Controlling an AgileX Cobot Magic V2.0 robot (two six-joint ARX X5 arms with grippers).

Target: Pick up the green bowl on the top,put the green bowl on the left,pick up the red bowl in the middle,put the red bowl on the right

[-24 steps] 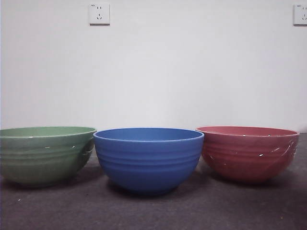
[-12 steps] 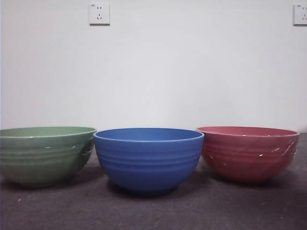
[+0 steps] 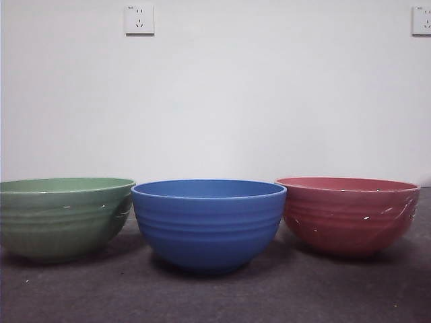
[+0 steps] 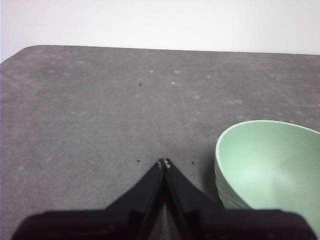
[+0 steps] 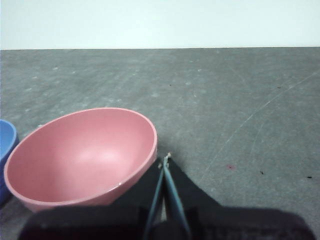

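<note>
The green bowl [image 3: 64,217] stands upright on the table at the left of the front view. The red bowl [image 3: 347,214] stands upright at the right. A blue bowl [image 3: 209,222] stands between them. No arm shows in the front view. In the left wrist view my left gripper [image 4: 164,163] is shut and empty, beside the green bowl [image 4: 272,165] and apart from it. In the right wrist view my right gripper [image 5: 165,160] is shut and empty, close beside the rim of the red bowl [image 5: 82,155].
The three bowls sit in a row on a grey table mat [image 3: 215,296]. A white wall with two sockets [image 3: 139,19] stands behind. An edge of the blue bowl [image 5: 6,145] shows in the right wrist view.
</note>
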